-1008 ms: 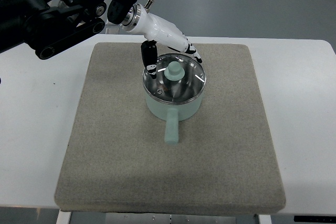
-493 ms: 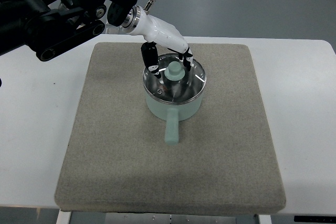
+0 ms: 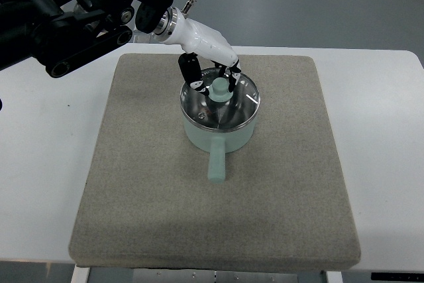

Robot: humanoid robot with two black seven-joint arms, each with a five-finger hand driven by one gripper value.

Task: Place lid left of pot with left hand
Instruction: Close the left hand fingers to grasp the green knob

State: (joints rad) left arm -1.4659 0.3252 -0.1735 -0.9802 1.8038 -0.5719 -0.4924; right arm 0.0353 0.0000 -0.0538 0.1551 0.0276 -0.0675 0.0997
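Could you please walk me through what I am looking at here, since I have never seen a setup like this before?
There is one picture, taken by a camera looking steeply down at a white table. The dark machinery at the upper left is the robot's left arm, and it ends in a white left hand with black-tipped fingers. No right arm shows.

On the table lies a grey-brown mat. On the mat stands a pale green pot with its handle pointing toward the camera. A glass lid with a metal rim and a pale green knob sits on the pot.

The fingers reach down on either side of the knob, at or very near it. The lid is still on the pot, so it has not yet been lifted away.
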